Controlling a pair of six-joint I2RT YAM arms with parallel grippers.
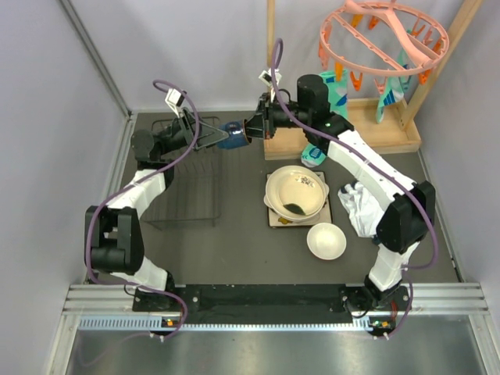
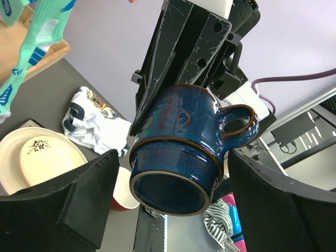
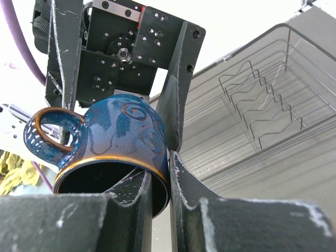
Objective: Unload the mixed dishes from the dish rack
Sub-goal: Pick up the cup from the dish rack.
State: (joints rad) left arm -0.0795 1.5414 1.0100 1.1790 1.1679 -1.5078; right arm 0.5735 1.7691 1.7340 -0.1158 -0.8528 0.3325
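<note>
Pale lilac-grey wall panels (image 1: 70, 70) on the left, back and right of the top view. Dark grey table (image 1: 250, 258) filling the middle; metal rail along the bottom edge.

Wooden frame (image 1: 391, 137) at upper right, carrying a pink peg hanger (image 1: 387, 35).

Dish rack (image 1: 187, 187), black wire, at left centre.

Large cream dishes (image 1: 295, 191) stacked at centre on the square cream floral plate (image 1: 275, 221). Crumpled white cloth (image 1: 359, 205) just right of the stack. Small white bowl (image 1: 326, 241) below it.

Dark blue mug (image 1: 232, 134) in the air at upper centre, on its side, between both claws.

Right gripper (image 3: 160, 168) pinched on the mug's wall, one finger inside the rim.

Left gripper (image 1: 221, 138) spread wide either side of the mug's base, clear of it.
</note>
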